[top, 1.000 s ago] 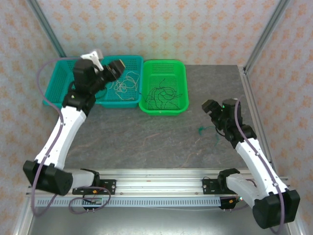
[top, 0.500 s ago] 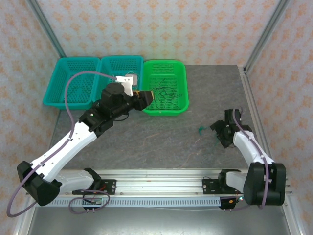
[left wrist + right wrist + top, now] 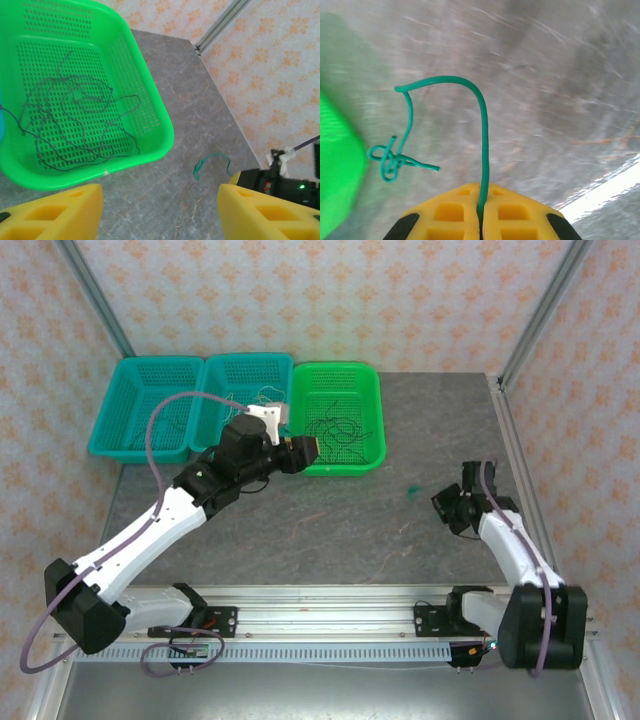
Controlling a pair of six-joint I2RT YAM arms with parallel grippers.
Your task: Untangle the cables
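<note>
Vs a second ago: left gripper (image 3: pixel 300 450) had left the middle teal basket (image 3: pixel 232 368) and sat over the near-left corner of the green basket (image 3: pixel 335 368). Right gripper (image 3: pixel 450 508) had dropped lower and pulled nearer its base, and had gone from spread to pressed together. The green wire (image 3: pixel 411 489) used to trail across the table (image 3: pixel 330 530) towards the right gripper; from the top camera only a small green speck was left to see.

Per view:
- Right wrist: yellow fingers (image 3: pixel 450 215) pressed together, pinching one end of the green wire (image 3: pixel 484 130) between them. The wire rose from the pinch, arched over and ended in a small knotted loop on the left. The top camera couldn't resolve any of this.
- Left wrist: fingers (image 3: pixel 50 212) spread wide, nothing between them. Black wires (image 3: pixel 75 120) lay loosely tangled on the green basket's floor. The green wire (image 3: pixel 210 162) hung from the right gripper, well apart from the basket.
- Top: far-left teal basket (image 3: pixel 145 365) sat beside the other two, all in a row at the far-left side of the table.

Hard to make out: the left arm covered the near part of the middle teal basket; faint pale wires (image 3: pixel 264 396) in it, barely readable. The right wrist view was motion-blurred, with the green basket only a smear at the left edge.
</note>
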